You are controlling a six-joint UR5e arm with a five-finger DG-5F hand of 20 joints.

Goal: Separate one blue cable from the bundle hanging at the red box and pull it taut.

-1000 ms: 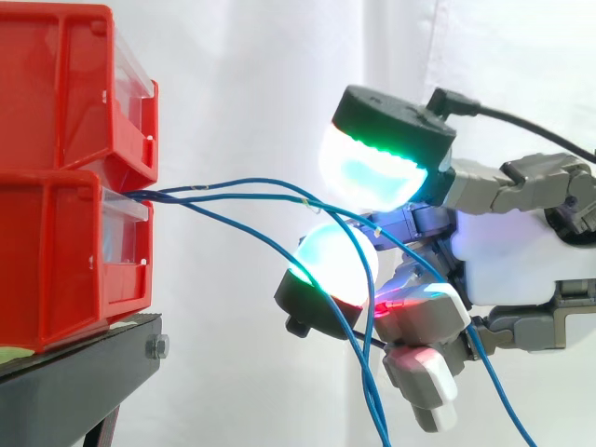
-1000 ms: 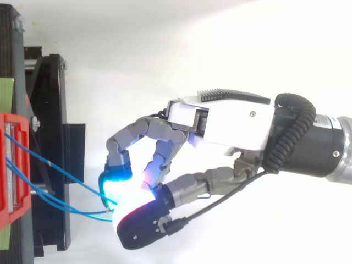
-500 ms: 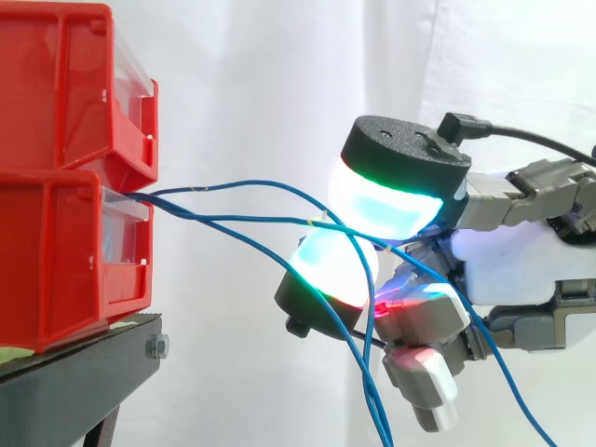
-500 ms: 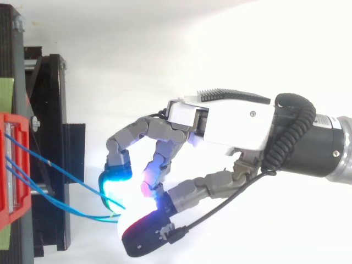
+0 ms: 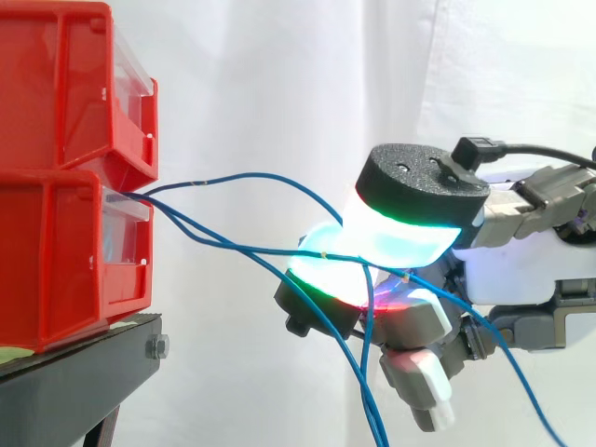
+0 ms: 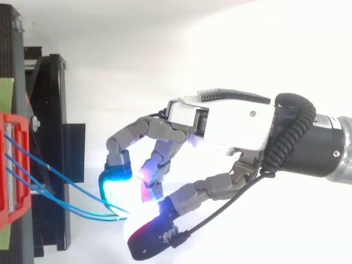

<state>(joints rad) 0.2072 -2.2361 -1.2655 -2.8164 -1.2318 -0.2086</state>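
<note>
Hand (image 5: 517, 270) fingertips (image 5: 400, 233) tight on one blue cable (image 5: 270, 250) from the red bins (image 5: 56, 251).

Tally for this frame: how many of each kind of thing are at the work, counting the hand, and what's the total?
Red bins: 2, stacked
Blue cables: 3, running from the bins to the hand
Black stand: 1
Hand: 1
Total: 7
</note>
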